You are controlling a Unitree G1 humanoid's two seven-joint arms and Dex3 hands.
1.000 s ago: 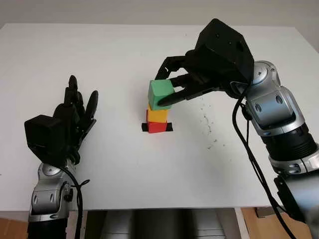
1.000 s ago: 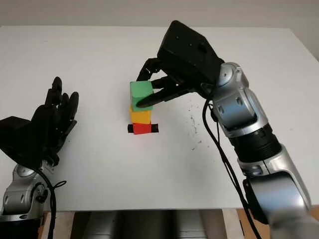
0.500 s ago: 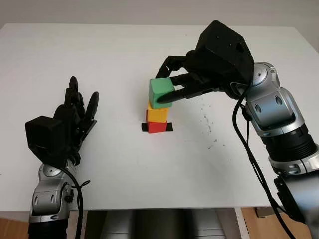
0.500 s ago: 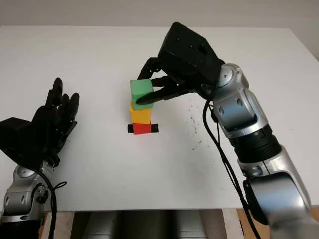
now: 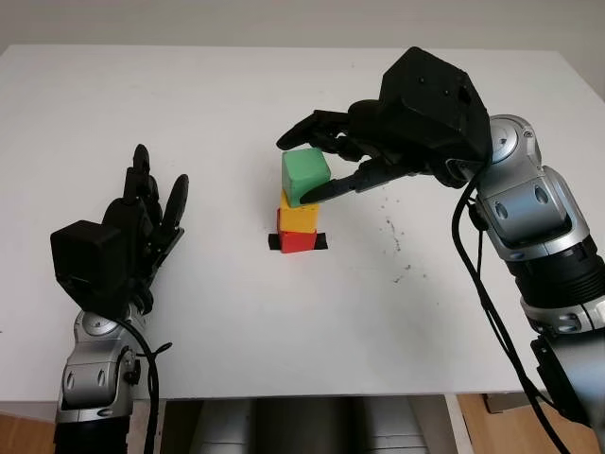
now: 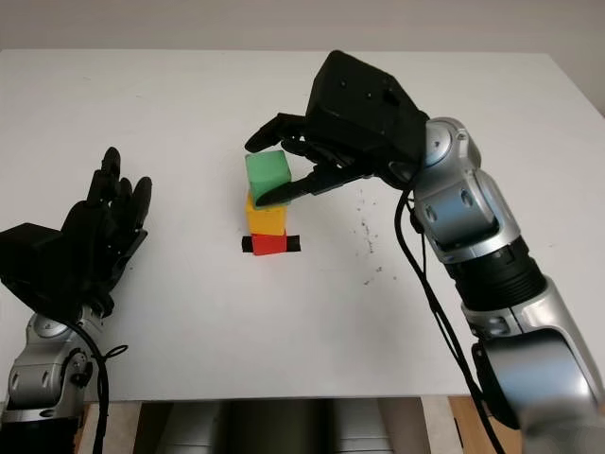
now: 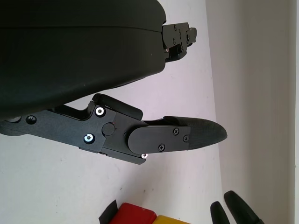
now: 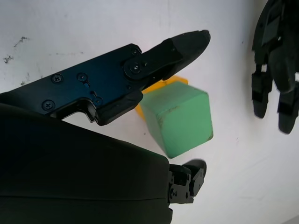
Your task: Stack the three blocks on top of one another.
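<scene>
Green block (image 5: pixel 305 174) on a yellow block (image 5: pixel 299 219) on a red block (image 5: pixel 297 242), black tape strip (image 5: pixel 274 243) under the red one, white table (image 5: pixel 227 303) flecked with dark specks (image 5: pixel 392 230), black hands, silver-grey arms

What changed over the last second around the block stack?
The right hand opened and let go of the green block, which now sits tilted on the yellow block, itself on the red block. Its fingers remain on both sides of the green block. The two lower blocks and the open left hand stayed put.
</scene>
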